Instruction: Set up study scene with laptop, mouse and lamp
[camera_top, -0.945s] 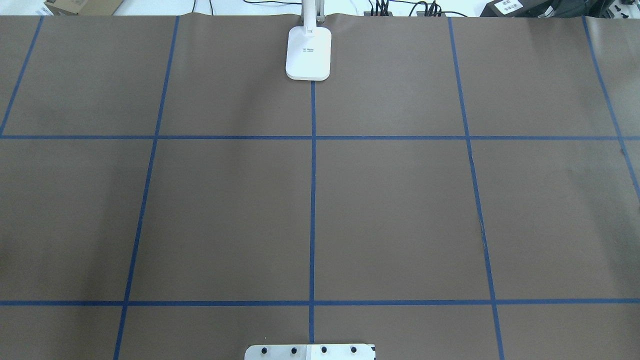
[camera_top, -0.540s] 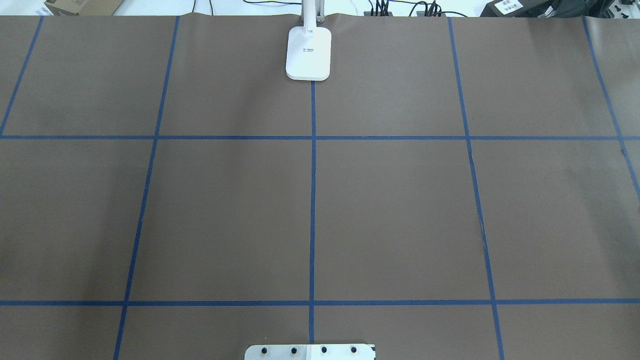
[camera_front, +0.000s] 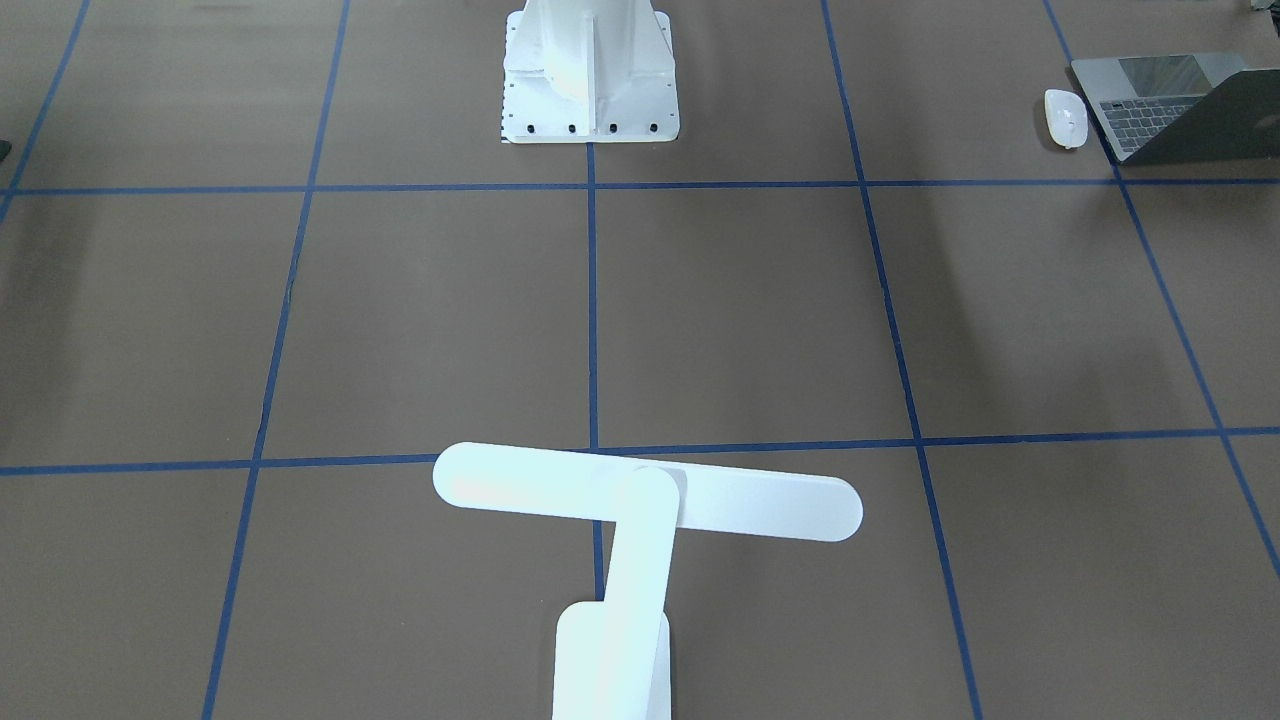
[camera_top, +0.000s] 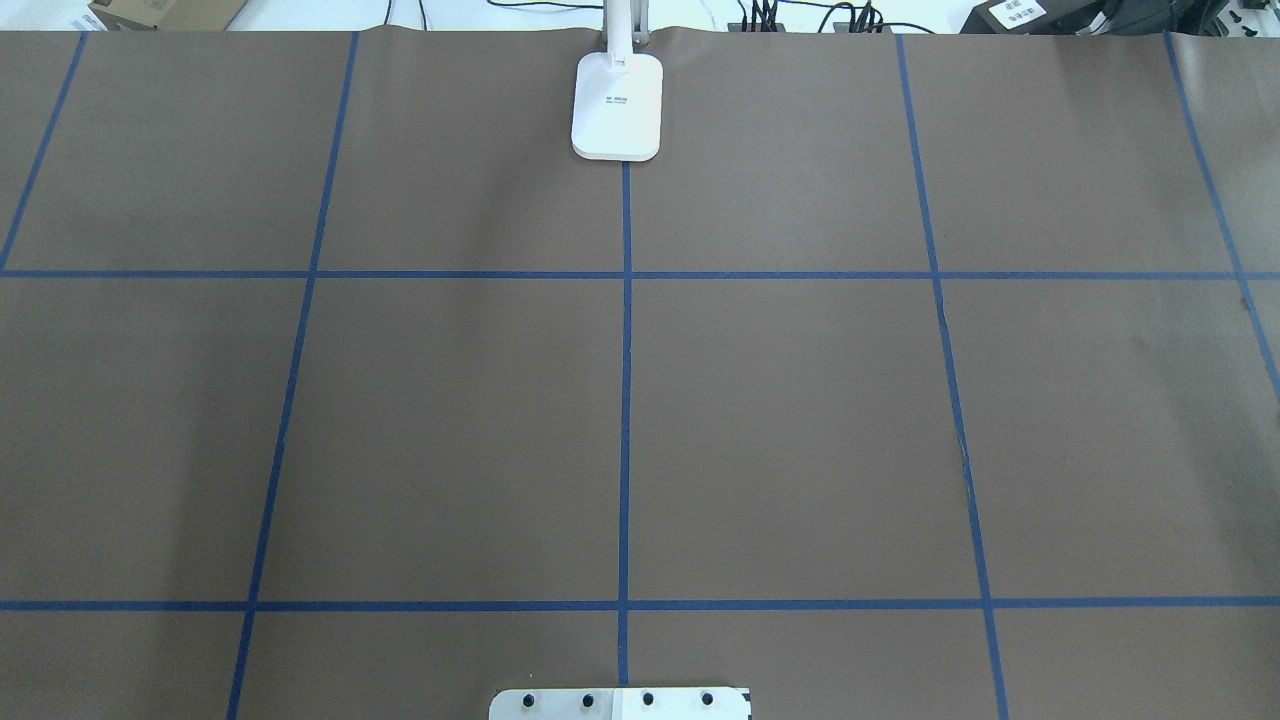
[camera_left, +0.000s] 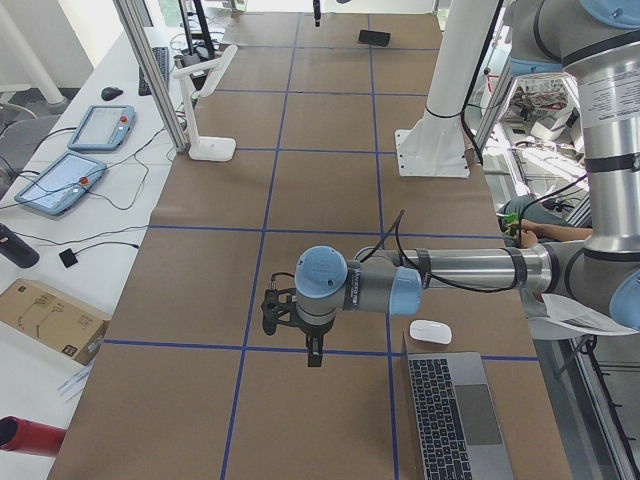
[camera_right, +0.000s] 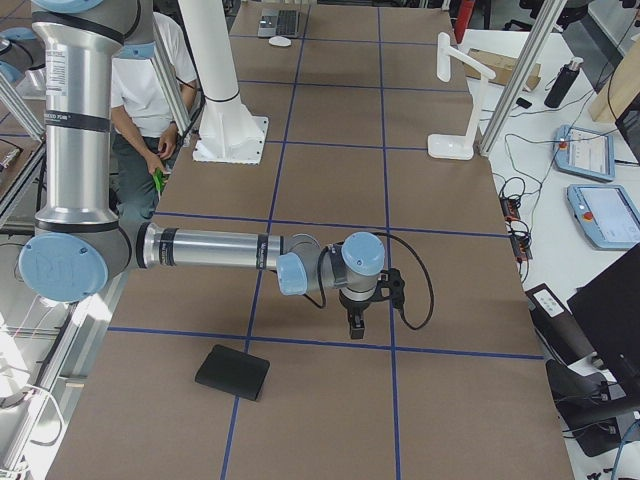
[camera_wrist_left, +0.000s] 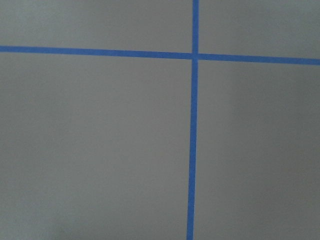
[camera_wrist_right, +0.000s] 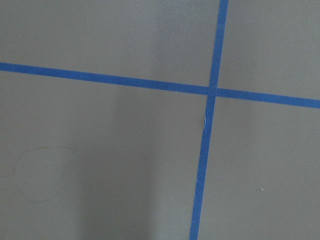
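Note:
The white lamp (camera_front: 648, 505) stands at the table's far middle edge; its base (camera_top: 617, 105) shows in the overhead view, and it also appears in both side views (camera_left: 205, 100) (camera_right: 458, 90). The open grey laptop (camera_front: 1170, 105) lies at the robot's left end of the table, with the white mouse (camera_front: 1066, 117) beside it. My left gripper (camera_left: 313, 352) hangs over the table near the mouse (camera_left: 430, 332) and laptop (camera_left: 455, 420), apart from both. My right gripper (camera_right: 355, 328) hangs over the table at the other end. I cannot tell whether either is open or shut.
The white bolted pedestal (camera_front: 588, 70) stands at the near middle. A flat black pad (camera_right: 232, 372) lies near my right gripper. A person (camera_right: 140, 90) sits behind the pedestal. Teach pendants (camera_left: 60, 170) and cables lie on the side bench.

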